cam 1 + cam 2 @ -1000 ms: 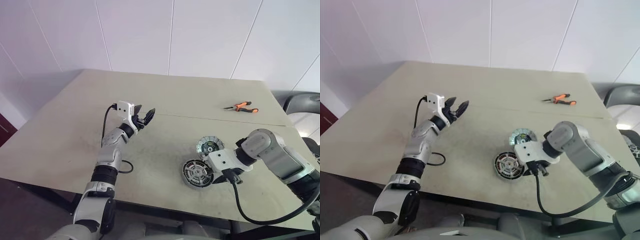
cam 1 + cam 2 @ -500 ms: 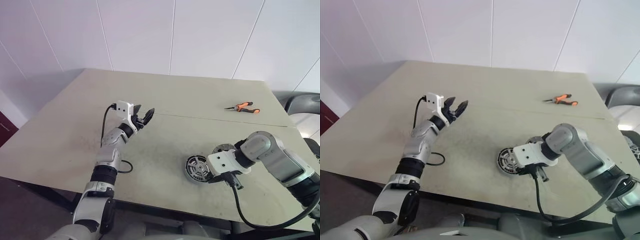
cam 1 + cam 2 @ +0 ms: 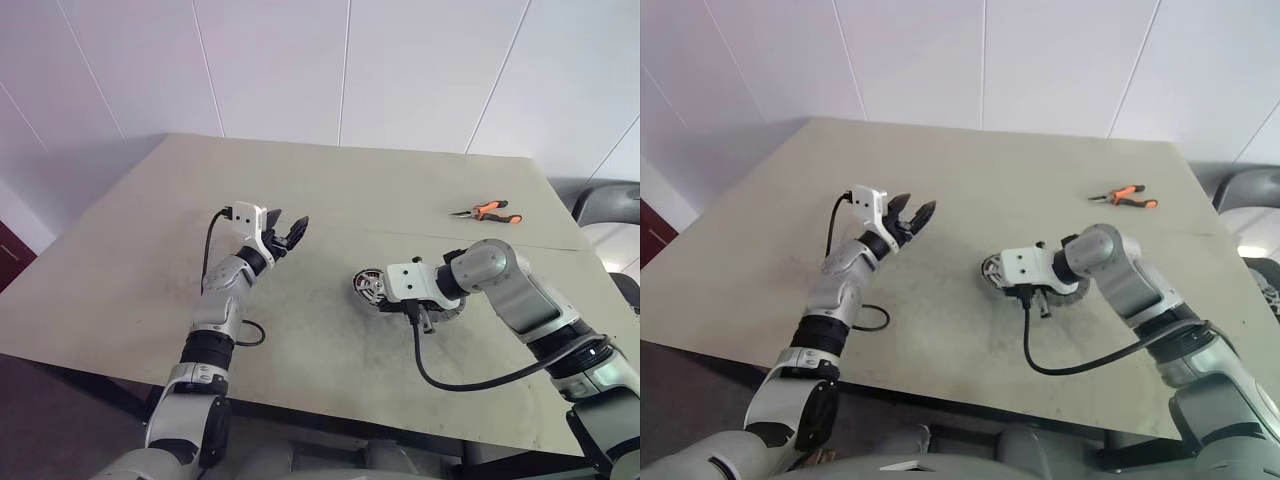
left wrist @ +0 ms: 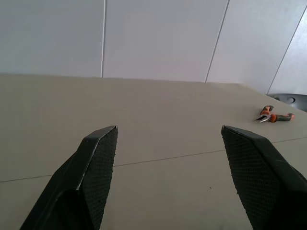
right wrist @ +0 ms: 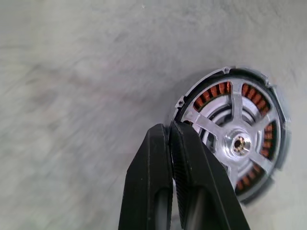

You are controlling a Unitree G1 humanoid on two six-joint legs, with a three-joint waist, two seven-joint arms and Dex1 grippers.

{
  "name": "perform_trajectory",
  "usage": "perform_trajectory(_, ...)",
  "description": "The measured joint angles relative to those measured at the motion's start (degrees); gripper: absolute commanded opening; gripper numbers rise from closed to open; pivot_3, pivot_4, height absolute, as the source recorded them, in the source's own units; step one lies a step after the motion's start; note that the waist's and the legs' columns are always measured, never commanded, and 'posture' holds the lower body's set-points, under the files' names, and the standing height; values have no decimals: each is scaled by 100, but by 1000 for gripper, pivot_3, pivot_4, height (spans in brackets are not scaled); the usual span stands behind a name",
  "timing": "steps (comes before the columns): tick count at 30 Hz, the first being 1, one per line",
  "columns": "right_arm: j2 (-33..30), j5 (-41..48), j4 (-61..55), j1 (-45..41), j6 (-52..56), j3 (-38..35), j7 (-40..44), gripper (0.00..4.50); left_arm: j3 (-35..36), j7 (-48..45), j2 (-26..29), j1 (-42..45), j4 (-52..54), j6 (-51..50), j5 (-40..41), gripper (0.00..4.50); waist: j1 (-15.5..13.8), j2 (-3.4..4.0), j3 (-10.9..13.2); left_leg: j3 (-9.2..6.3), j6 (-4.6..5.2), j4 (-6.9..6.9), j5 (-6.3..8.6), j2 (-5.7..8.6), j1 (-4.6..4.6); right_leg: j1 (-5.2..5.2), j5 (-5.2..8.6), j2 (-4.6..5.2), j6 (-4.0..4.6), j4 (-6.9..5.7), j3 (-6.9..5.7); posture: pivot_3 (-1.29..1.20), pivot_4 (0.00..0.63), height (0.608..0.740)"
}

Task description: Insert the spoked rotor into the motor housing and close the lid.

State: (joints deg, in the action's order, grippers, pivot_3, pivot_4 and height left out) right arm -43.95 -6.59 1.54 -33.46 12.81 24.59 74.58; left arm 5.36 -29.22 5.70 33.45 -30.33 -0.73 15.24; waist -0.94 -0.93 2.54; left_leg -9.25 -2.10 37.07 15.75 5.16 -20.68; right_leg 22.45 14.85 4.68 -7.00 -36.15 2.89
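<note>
Copper windings ring motor housing [image 5: 235, 139], silver spokes across; right jaws closed, left jaws spread.

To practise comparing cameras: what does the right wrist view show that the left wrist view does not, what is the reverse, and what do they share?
The right wrist view's own: the right gripper, fingers shut together, its tips at the rim of the motor housing, which lies flat with copper windings and silver spokes facing up.
The left wrist view's own: the left gripper, fingers wide open on nothing, with orange-handled pliers lying far off and a white panelled wall behind.
Shared: the beige table.
</note>
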Motion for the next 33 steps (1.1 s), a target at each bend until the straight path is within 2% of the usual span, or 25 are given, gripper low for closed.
perform_trajectory(9,-40,-208,229,29,-328,16,-10,202,-2,1,-3,3,0,0,0,3667,19,2,1,5,2,-2,1,2,19,-18,1,-7,0,-1,0,0,0,740)
perform_trajectory(12,-34,-169,294,29,-352,-4,32,765,-1,2,-2,3,-1,0,0,3667,16,1,1,5,2,-1,1,1,19,-19,1,-6,0,0,0,0,0,740)
perform_trajectory(17,180,152,480,27,-197,-178,36,2428,-2,1,6,4,-2,0,-2,3667,23,2,1,4,2,-3,1,1,18,-16,0,-6,0,-1,0,0,0,740)
perform_trajectory(20,684,980,477,-113,529,-709,33,2428,-7,-26,19,4,-2,0,-4,3667,38,4,2,2,1,-4,1,-3,18,-13,-1,-8,2,-4,1,0,0,740)
perform_trajectory(23,974,1512,473,-621,1132,-1223,-304,2428,-17,-109,41,3,4,1,-3,3667,18,7,4,0,1,-2,1,-2,18,-12,-2,-7,4,-5,1,0,0,740)
perform_trajectory(26,889,1556,679,-951,1237,-1542,-692,1806,-11,-198,153,-2,7,3,-4,3667,-26,6,3,-4,2,-5,1,3,15,-16,-2,-5,4,3,-3,0,0,740)
perform_trajectory(31,361,975,1582,-1025,699,-1502,-1127,85,-2,-241,284,-1,4,11,-4,3667,-23,9,5,10,3,-6,2,11,5,-3,-2,-1,4,3,3,0,0,740)
perform_trajectory(33,-30,428,2117,-1153,217,-1338,-1399,13,-7,-255,284,-1,2,14,-6,3667,-9,11,6,22,3,-8,2,11,5,-1,-2,-2,4,2,4,0,0,740)
